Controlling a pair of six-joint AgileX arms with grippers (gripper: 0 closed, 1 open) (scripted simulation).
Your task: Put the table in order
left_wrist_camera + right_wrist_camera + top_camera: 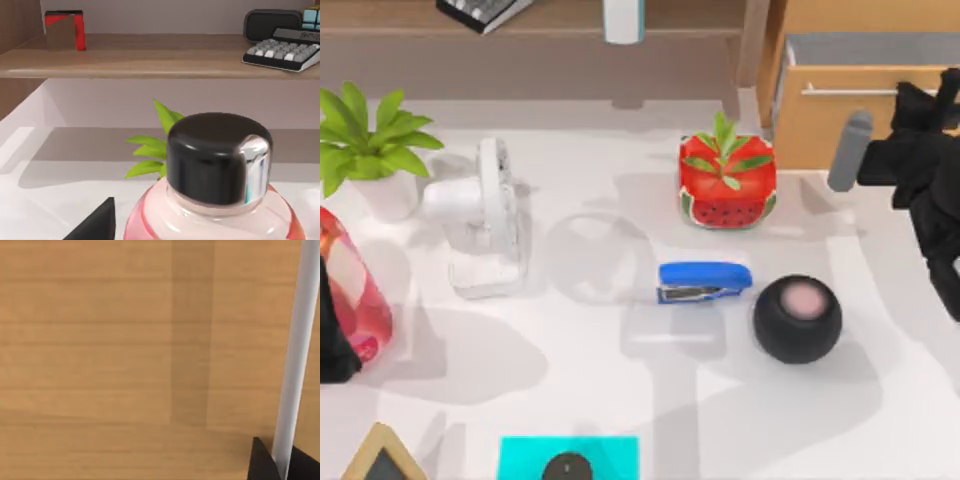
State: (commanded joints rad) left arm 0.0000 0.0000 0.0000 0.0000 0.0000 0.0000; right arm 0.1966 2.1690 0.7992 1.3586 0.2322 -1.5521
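The white table (620, 400) carries scattered items. At its left edge my left gripper (338, 335) is shut on a red-pink bottle (350, 290) with a black cap (217, 157); one finger (95, 225) shows beside the bottle's body. At the back right, my right gripper (912, 100) is at the front of the light-wood drawer cabinet (820, 120). The pale drawer handle (295, 340) runs between its black fingertips, and the gripper (286, 465) is shut on it. The drawer stands pulled out, showing its pale inside (860, 48).
On the table stand a potted plant (365, 150), a white fan (490, 215), a watermelon planter (727, 180), a blue stapler (705, 281), a black round speaker (797, 318), a cyan pad (570, 458) and a small chalkboard (382, 458). A shelf behind holds a calculator (282, 50).
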